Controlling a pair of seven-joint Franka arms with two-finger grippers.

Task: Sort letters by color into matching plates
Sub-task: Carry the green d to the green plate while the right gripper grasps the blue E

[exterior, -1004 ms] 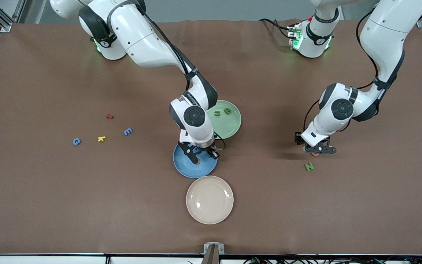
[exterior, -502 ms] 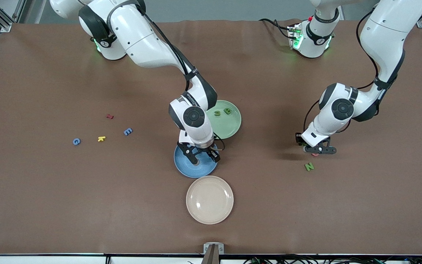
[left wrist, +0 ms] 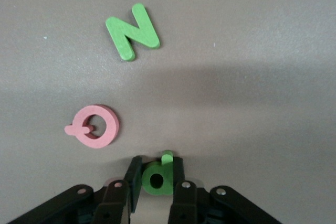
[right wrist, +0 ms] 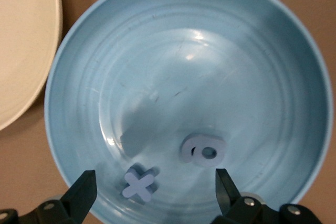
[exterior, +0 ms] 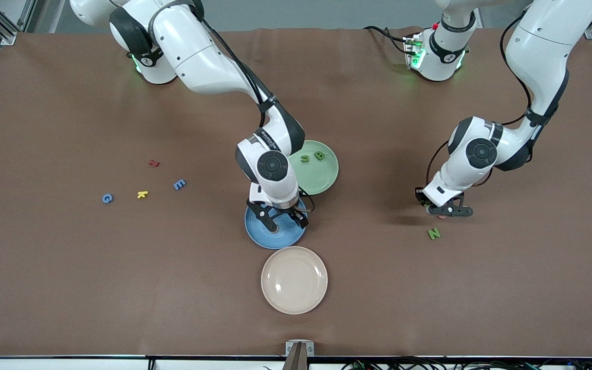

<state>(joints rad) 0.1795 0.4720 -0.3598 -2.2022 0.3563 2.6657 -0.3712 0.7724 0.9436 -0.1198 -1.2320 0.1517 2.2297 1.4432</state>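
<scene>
Meanwhile, right gripper point(right wrist: 149, 192), fingers spread, hangs over blue plate point(right wrist: 252, 40) holding pale x point(right wrist: 139, 184) and a point(right wrist: 203, 150); left gripper point(left wrist: 156, 182) pinches green P point(left wrist: 157, 174) near N point(left wrist: 132, 31).

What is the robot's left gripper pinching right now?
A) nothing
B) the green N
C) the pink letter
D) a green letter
D: in the left wrist view, the left gripper is shut on a green letter, while the pink letter and the green N lie loose on the table.
</scene>
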